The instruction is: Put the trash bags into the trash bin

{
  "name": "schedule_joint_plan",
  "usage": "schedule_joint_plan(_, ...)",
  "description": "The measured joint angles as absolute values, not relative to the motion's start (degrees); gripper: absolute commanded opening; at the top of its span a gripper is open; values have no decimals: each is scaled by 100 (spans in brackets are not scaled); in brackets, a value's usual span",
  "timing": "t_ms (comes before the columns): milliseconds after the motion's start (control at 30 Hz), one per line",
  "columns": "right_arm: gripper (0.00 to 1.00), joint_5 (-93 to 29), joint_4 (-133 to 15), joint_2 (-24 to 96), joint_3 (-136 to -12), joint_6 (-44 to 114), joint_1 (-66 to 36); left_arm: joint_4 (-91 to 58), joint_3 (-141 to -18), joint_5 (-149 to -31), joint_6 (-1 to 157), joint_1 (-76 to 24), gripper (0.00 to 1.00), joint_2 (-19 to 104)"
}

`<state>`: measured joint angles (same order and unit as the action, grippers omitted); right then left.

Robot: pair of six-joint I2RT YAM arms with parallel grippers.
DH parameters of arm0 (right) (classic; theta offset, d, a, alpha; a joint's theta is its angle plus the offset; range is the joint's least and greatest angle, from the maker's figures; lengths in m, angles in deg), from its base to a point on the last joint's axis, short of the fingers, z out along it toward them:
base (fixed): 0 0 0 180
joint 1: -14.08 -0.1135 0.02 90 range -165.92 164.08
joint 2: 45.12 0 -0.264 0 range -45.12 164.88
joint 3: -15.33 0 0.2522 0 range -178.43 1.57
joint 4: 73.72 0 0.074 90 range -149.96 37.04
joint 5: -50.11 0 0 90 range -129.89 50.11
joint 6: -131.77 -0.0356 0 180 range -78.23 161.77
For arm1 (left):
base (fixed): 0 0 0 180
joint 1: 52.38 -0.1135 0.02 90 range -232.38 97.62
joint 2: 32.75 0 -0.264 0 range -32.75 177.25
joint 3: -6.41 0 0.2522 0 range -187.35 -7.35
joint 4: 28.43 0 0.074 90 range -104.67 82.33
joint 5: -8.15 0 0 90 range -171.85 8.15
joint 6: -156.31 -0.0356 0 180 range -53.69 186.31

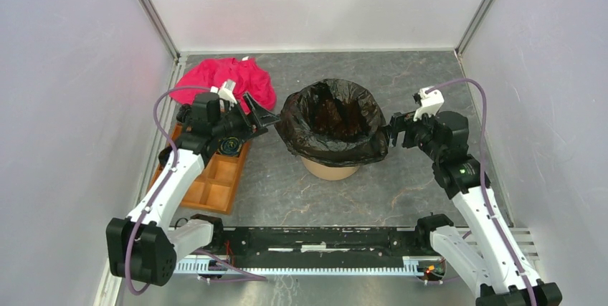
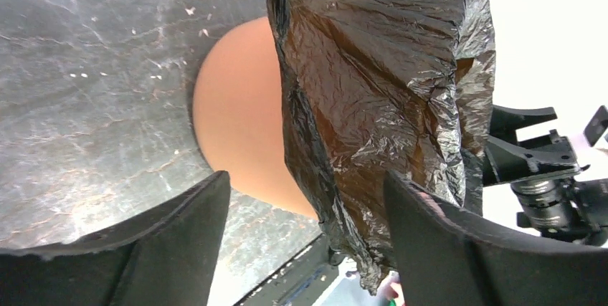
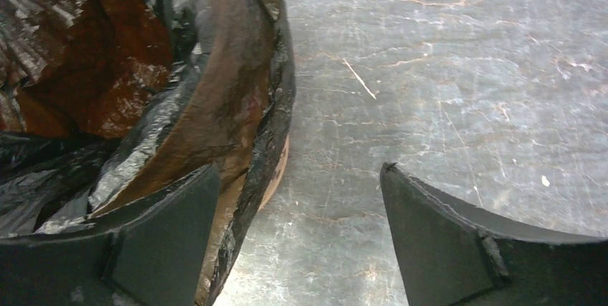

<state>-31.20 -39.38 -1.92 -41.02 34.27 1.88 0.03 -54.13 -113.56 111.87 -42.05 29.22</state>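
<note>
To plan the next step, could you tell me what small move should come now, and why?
Probably close the grippers on the bag's edge to keep adjusting it: the trash bag lines the trash bin, folded over its rim, and the left gripper and right gripper stand open, empty.

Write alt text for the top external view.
A black trash bag lines an orange bucket, its edge folded over the rim. The left gripper and right gripper flank it, open. A red cloth and compartment tray lie at left.

Pale white panel walls [image 1: 72,69] with metal corner posts [image 1: 148,8] enclose a dark grey, marbled tabletop [image 1: 401,198].
</note>
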Motion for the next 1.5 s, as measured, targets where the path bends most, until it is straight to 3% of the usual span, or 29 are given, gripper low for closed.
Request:
schedule_joint_plan(167,76,-2788,-4161,-142,-3903,3418,199,-358,-5221,-11539,11305,-4203,66,3086)
schedule_joint_plan(267,73,-2674,-4236,-63,-3691,3422,199,-500,-5182,-11570,11316,-4165,53,3239)
schedule_joint_plan(600,40,-2220,-4631,125,-3331,3420,199,-767,-4804,-11533,11331,-3706,17,3556)
schedule_joint_plan(867,28,-2145,-4992,278,-2821,3217,199,-1018,-4495,-11188,11397,-3309,3,3573)
schedule_joint_plan(1100,31,-2226,-5073,582,-2594,3147,199,-1197,-4179,-10744,11445,-3077,2,3866)
schedule_joint_plan(1300,55,-2875,-4321,453,-2834,3173,199,-1073,-4128,-10186,11443,-2900,2,3663)
schedule_joint_plan(1500,77,-3592,-3658,-426,-3405,3217,212,-1049,-4128,-10117,11440,-2872,2,3624)
